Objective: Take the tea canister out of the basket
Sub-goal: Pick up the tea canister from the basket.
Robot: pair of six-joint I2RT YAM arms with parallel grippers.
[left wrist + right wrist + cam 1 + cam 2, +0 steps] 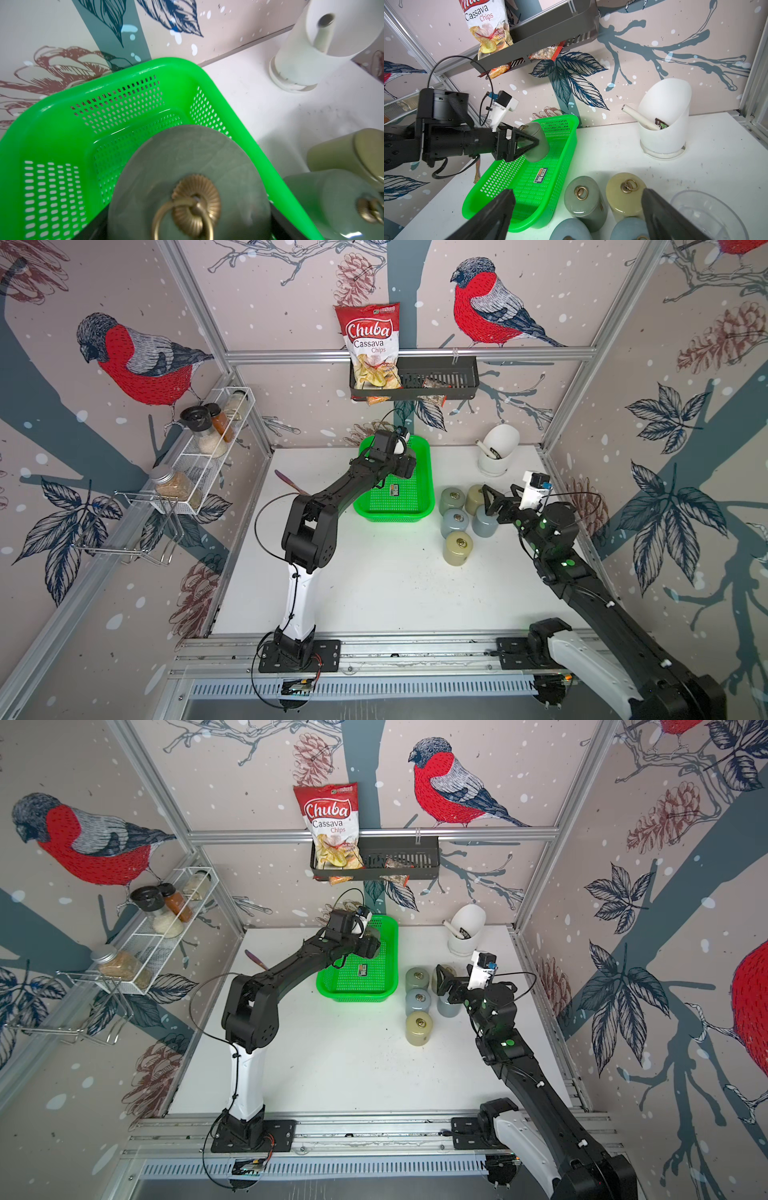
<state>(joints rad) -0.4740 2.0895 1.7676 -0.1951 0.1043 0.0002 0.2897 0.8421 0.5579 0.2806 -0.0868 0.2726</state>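
One tea canister (539, 154) is clamped between the jaws of the left gripper (533, 142), which grips it on the sides of its grey-green body. It is over the far part of the basket (388, 515), inside the outline of the rim; I cannot tell if its base touches the mesh floor. The long axis of the canister is tilted about halfway between upright and lying, and the lid with the brass ring (193, 204) points up, toward the wrist camera of the left arm. The basket lies with its long side running from near to far, and a small dark sticker (394, 489) is on its floor. Five more canisters (456, 522) stand upright on the tabletop (374, 580), just right of the basket. Above them is the right gripper (578, 193), its jaws wide apart and holding nothing.
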